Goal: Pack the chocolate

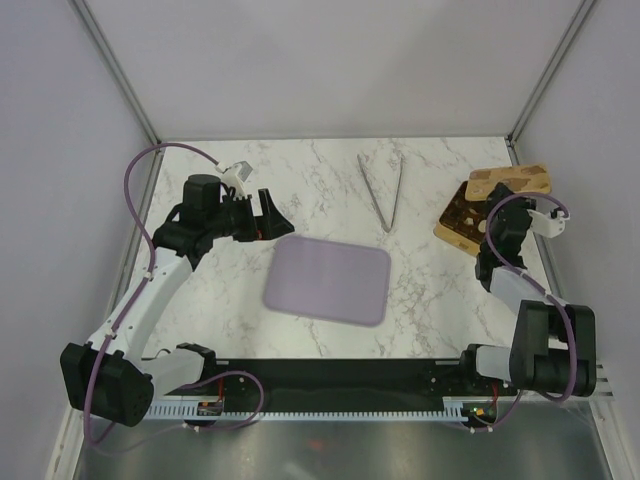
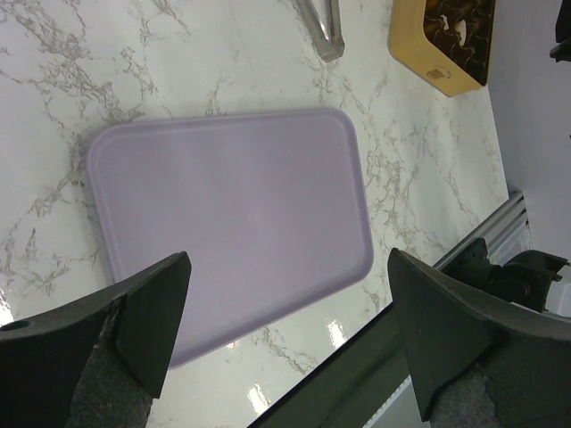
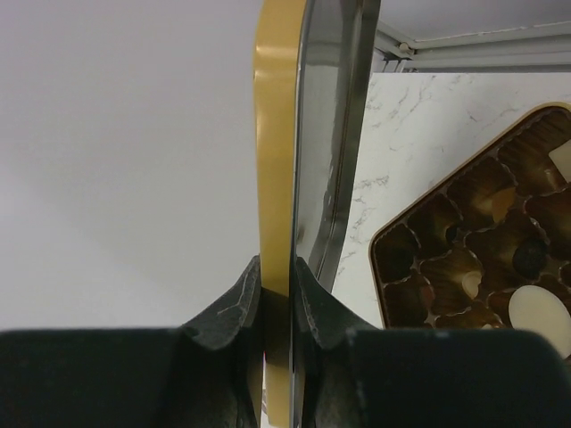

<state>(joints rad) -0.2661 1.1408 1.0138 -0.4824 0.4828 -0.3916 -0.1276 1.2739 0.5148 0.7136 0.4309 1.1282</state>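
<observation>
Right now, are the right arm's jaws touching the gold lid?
Touching. The right wrist view shows the right gripper with its jaws pressed against both sides of the gold lid, with no gap.

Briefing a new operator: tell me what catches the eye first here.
The right pincer is shut on the gold lid, held on edge beside the open box of chocolates on the right. The lilac tray lies mid-table below the open left pincer, tongs behind it.

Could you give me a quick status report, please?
Left gripper open near tray. Right gripper shut on lid. Chocolate in box. Tongs lie apart, nothing blocking.
</observation>
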